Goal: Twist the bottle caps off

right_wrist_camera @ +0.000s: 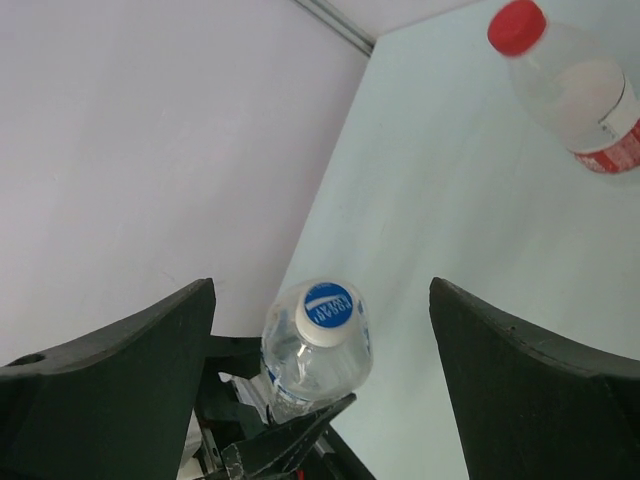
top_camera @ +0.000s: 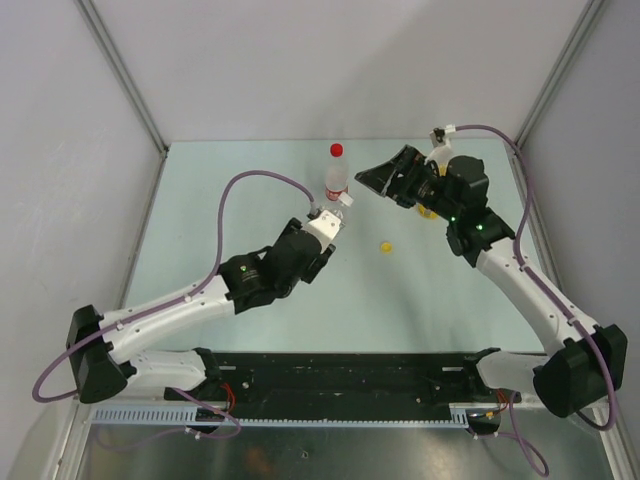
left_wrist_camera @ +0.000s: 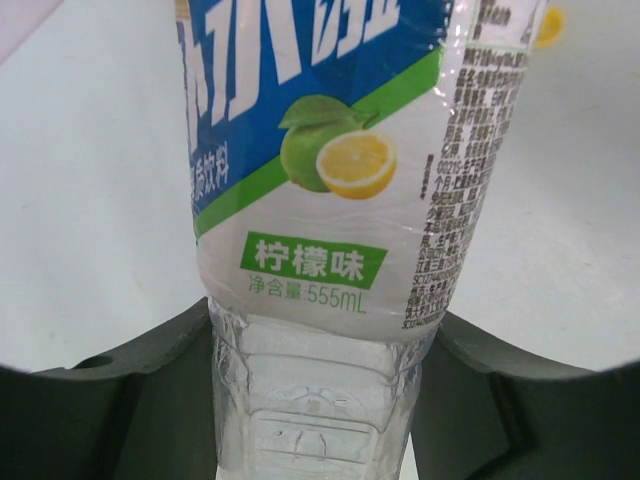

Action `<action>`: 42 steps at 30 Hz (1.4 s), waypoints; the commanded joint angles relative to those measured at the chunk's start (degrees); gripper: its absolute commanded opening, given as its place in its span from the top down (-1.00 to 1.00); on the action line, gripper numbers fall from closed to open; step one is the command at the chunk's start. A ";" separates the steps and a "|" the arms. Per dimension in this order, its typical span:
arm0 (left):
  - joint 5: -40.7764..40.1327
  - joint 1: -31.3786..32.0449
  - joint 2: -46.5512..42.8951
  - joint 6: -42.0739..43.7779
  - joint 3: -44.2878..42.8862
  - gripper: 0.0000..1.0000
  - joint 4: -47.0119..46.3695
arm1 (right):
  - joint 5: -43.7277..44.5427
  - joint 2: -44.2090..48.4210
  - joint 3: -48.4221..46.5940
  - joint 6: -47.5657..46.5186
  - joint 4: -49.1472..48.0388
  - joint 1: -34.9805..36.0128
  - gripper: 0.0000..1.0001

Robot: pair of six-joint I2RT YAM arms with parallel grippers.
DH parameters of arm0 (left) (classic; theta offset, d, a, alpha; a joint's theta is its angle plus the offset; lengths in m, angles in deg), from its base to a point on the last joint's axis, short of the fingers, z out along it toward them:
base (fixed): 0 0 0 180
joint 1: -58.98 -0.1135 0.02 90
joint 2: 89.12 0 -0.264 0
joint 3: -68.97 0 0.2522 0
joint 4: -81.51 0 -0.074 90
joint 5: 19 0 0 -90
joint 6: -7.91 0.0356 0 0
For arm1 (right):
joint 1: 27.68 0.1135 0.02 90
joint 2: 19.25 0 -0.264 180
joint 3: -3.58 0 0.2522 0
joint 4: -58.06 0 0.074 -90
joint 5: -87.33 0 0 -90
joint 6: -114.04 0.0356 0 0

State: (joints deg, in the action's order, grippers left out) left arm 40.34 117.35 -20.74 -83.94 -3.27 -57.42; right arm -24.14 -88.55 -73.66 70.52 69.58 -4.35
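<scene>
My left gripper [top_camera: 327,226] [left_wrist_camera: 320,345] is shut on the lower body of the clear bottle with the blue-white label [left_wrist_camera: 330,170] [top_camera: 336,211]. Its white cap with a blue top [right_wrist_camera: 327,310] shows in the right wrist view, still on the bottle. It is still ahead of the wide-open fingers of my right gripper [right_wrist_camera: 320,288] [top_camera: 377,172], which touch nothing. The red-white label bottle [top_camera: 338,178] [right_wrist_camera: 585,95] stands just behind with its red cap [top_camera: 337,150] [right_wrist_camera: 517,27] on. A yellow cap [top_camera: 385,245] lies loose on the table. The yellow-orange bottle [top_camera: 428,211] is mostly hidden behind my right arm.
Grey walls with metal posts close the table [top_camera: 220,200] on the left, back and right. The purple cable [top_camera: 245,185] of the left arm loops over the left half. A black rail [top_camera: 330,380] runs along the near edge.
</scene>
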 commanded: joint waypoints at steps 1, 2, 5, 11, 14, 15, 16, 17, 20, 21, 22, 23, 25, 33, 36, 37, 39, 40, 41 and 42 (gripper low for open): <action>-13.68 1.73 0.79 -1.93 -2.42 0.42 -0.04 | -0.89 -2.46 -4.07 -0.39 2.87 1.50 -0.80; -14.32 1.83 0.88 -2.02 -2.51 0.42 0.03 | -1.22 -3.14 -4.35 -0.37 3.48 1.74 -0.78; -14.79 1.98 0.93 -1.95 -2.80 0.42 0.12 | -2.81 -4.86 -4.96 0.11 3.45 2.30 -0.62; -13.37 2.02 1.50 -1.30 -2.96 0.42 0.25 | -5.19 -7.15 -5.85 1.09 2.86 3.60 -0.37; -12.70 2.10 1.91 -1.12 -3.30 0.42 0.37 | -5.06 -7.55 -6.26 1.12 1.98 4.08 -0.37; -12.55 2.19 2.05 -1.04 -3.39 0.42 0.37 | -5.07 -7.80 -6.28 1.14 1.49 4.17 -0.37; -12.48 2.23 2.13 -1.00 -3.48 0.42 0.37 | -5.02 -7.97 -6.33 1.19 1.16 4.22 -0.37; -12.45 2.30 2.21 -0.94 -3.53 0.42 0.42 | -5.00 -8.18 -6.32 1.31 0.91 4.24 -0.37; -12.19 2.48 2.23 -0.63 -3.75 0.42 0.47 | -5.12 -9.12 -6.42 1.98 0.25 4.33 -0.37; -11.99 2.51 2.26 -0.54 -3.93 0.42 0.55 | -5.00 -9.42 -6.54 2.14 0.23 4.38 -0.37; -11.85 2.57 2.32 -0.49 -4.01 0.42 0.60 | -5.12 -9.79 -6.60 2.35 0.18 4.41 -0.36; -11.74 2.64 2.39 -0.46 -4.14 0.42 0.71 | -5.27 -10.10 -6.71 2.59 0.07 4.38 -0.36; -11.54 2.81 2.53 -0.44 -4.40 0.42 0.85 | -5.80 -10.76 -7.00 3.08 -0.26 4.47 -0.32; -11.55 2.97 3.52 -0.01 -5.05 0.42 1.41 | -7.84 -11.68 -7.52 4.50 -1.86 4.59 0.10; -11.70 3.03 3.79 0.09 -5.37 0.42 1.67 | -8.71 -11.70 -7.53 4.71 -2.26 4.58 0.45; -11.84 3.05 3.78 0.09 -5.48 0.42 1.77 | -9.04 -11.72 -7.53 4.73 -2.38 4.60 0.59; -12.05 3.06 3.71 0.15 -5.61 0.42 1.89 | -9.71 -11.69 -7.58 4.71 -2.69 4.55 0.87; -12.19 3.06 3.70 0.08 -5.69 0.41 1.97 | -9.94 -11.63 -7.60 4.65 -2.82 4.58 0.94; -12.26 3.07 3.70 0.04 -5.77 0.41 2.05 | -10.18 -11.55 -7.61 4.53 -2.88 4.60 0.97; -12.29 3.02 3.69 0.02 -5.82 0.42 2.05 | -10.39 -11.47 -7.61 4.38 -2.96 4.61 0.98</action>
State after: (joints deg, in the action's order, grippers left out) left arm 28.58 119.93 -17.20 -84.61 -6.53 -54.19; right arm -31.25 -100.20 -78.56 74.01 69.65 -0.35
